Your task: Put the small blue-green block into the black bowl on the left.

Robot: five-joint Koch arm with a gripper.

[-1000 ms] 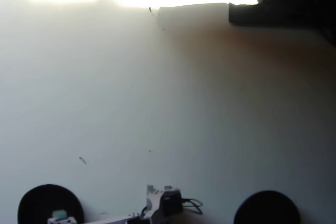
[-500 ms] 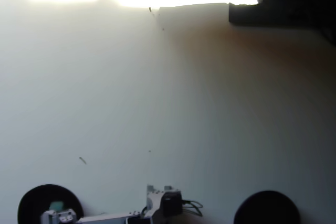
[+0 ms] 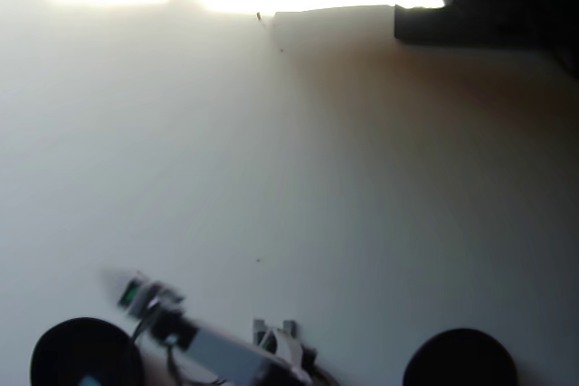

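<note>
Black bowl (image 3: 54,350) is sitting bottom-left w/ a teal speck, prob. the block (image 3: 89,380), inside at its lower edge. Gripper (image 3: 131,291) is hanging just up-right of the rim, blurred; can't tell if it's open or holding anything. Second bowl (image 3: 460,359) is sitting far right.

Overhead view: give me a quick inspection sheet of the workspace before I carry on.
Surface: pale plain tabletop, glare washing out the top edge.
Job's things: round matte black bowl bottom left, with a small teal patch, likely the blue-green block, at its lower edge.
Clutter: second round black bowl bottom right.
Gripper: blurred, above the left bowl; state unclear.
Cables: dark wire along the arm.
Surroundings: dark object top right.
</note>
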